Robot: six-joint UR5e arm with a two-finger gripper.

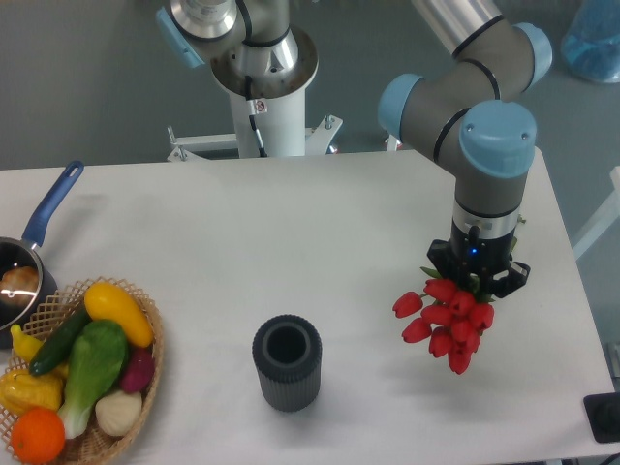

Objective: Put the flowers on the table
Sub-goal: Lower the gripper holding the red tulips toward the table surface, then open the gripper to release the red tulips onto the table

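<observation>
The flowers [446, 322], a small bunch of red tulips with closed buds, hang at the right side of the white table [291, 232]. Only a bit of green leaf shows by the buds; the stems are hidden under the gripper. My gripper [479, 275] points down right above them and is shut on the bunch, its fingers mostly hidden by the buds. The buds stick out towards the lower left, and a faint shadow lies on the table beside them. I cannot tell whether the buds touch the table.
A dark grey ribbed vase [287, 361] stands empty near the table's front middle. A wicker basket [145, 387] of colourful vegetables sits at the front left. A pot with a blue handle [44, 218] is at the left edge. The robot base [263, 87] stands behind the table.
</observation>
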